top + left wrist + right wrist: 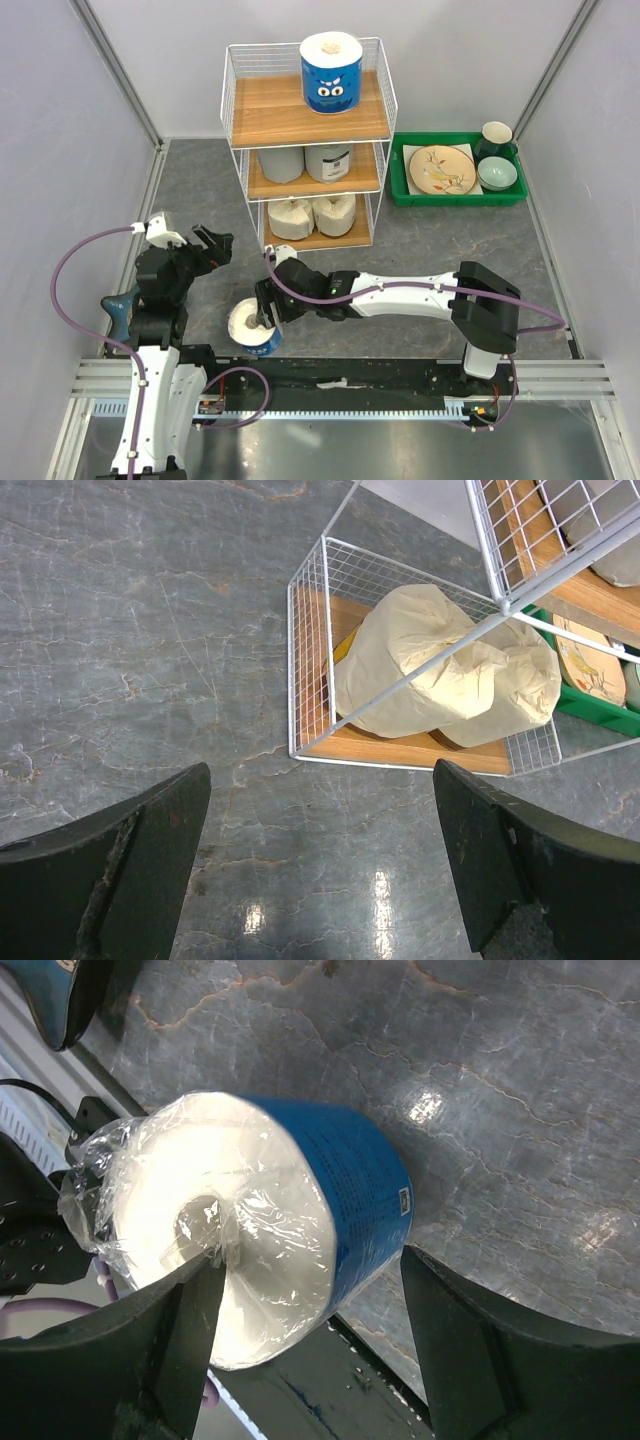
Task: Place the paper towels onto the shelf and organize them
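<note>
- My right claw [305,1260] is spread wide astride the blue roll [340,1160]. One finger lies across its white end and the other is just beside its blue wall. I see no firm squeeze.
- That roll sits at the table's [200,190] near edge, left of middle. Its core seems to run up and down.
- The shelf [270,125] stands at the far edge, beyond the roll. Its top tier has room beside the other blue roll [331,70].
- My left claw [322,770] hangs open and empty nearby.

I can read no lettering. Blue roll [345,1185], my right wrist view: fine rows of print and a small square mark, too small to make out. Grey roll [328,160], middle tier of the shelf [275,110]: dark label, illegible.
</note>
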Robot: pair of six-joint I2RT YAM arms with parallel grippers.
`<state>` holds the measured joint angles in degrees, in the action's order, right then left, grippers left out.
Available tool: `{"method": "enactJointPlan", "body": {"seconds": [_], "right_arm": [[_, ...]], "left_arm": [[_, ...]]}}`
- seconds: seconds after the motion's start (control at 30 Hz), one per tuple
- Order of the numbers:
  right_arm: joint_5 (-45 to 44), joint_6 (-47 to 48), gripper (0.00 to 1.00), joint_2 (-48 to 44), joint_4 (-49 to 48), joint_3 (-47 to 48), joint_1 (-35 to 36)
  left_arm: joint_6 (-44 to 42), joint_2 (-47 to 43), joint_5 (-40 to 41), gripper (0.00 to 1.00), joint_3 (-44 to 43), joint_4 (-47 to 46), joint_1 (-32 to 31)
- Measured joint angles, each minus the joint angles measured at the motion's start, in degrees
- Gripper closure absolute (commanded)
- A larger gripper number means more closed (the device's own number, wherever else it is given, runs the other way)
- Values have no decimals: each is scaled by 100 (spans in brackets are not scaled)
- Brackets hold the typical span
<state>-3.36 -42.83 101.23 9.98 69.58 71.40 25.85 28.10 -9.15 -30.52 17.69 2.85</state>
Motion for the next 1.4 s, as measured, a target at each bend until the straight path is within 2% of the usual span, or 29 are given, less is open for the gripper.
{"method": "enactJointPlan", "body": {"seconds": [0.1, 0.2, 0.27, 0.3, 0.37, 0.4, 0.5, 0.77, 0.97, 1.2, 1.33, 1.4], "right_arm": [[-87, -37, 25, 55, -2, 15, 2], [-103, -76, 34, 149, -7, 74, 9], [-111, -68, 45, 212, 7, 160, 26], [-127, -44, 56, 243, 22, 210, 39], [-199, 74, 65, 308, 155, 376, 74], [-208, 122, 73, 313, 208, 426, 76], [-208, 354, 81, 313, 374, 527, 76], [-428, 1128, 81, 17, 1276, 1023, 22], [-625, 1582, 82, -662, 2079, 2033, -503], [-973, 2267, 83, -741, 2876, 4476, -1416], [-1049, 2623, 85, -345, 3163, 6159, -1506], [-1049, 2695, 86, -234, 3167, 6610, -1504]], "left_arm": [[0, 0, 0, 0, 0, 0, 0], [0, 0, 0, 1, 0, 0, 0], [0, 0, 0, 1, 0, 0, 0], [0, 0, 0, 0, 0, 0, 0], [0, 0, 0, 0, 0, 0, 0], [0, 0, 0, 0, 0, 0, 0], [0, 0, 0, 1, 0, 0, 0], [0, -2, 0, 0, 0, 0, 0], [0, -2, 0, 1, 0, 0, 0], [0, 0, 0, 0, 0, 0, 0], [0, 0, 2, 0, 0, 0, 0], [0, -2, 4, 1, 0, 0, -7]]}}
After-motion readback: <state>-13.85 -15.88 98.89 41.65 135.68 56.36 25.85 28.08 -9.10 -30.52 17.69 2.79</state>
